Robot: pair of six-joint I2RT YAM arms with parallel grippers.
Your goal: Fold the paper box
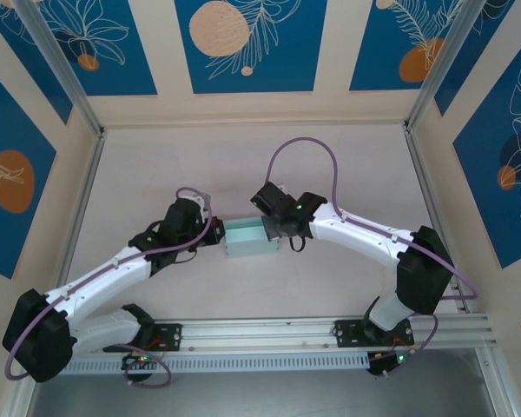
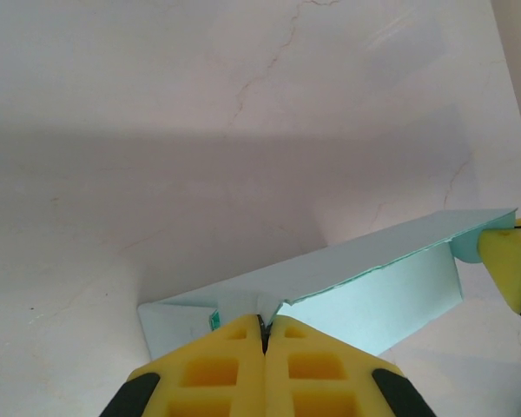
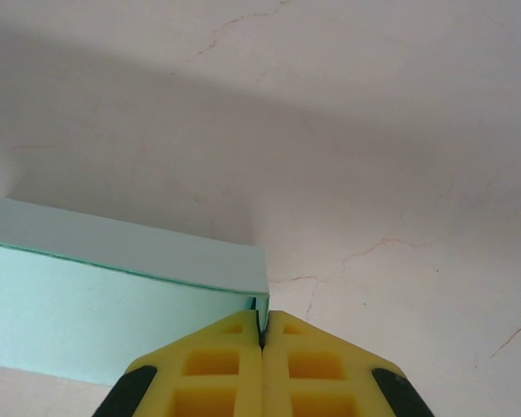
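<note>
Mid-table on the pale marbled surface (image 1: 243, 165) you've got the paper box (image 1: 247, 239) pinched at both ends, left gripper (image 2: 263, 323) and right gripper (image 3: 262, 323) each squeezed tight on a card edge, so you're mid-fold I reckon, and next needs a gentle coordinated tuck.

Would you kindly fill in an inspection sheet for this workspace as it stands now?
Surface: pale table with faint crack-like veins.
Job's things: light-blue paper box at mid-table between both grippers, one long edge folded over.
Clutter: nothing seen.
Grippers: left gripper shut on the box's left end; right gripper shut on its right end.
Cables: purple cable arches over the right arm; another loops by the left wrist.
Surroundings: blue wall panels with leaf and orange-disc prints; metal rail at the near edge.
</note>
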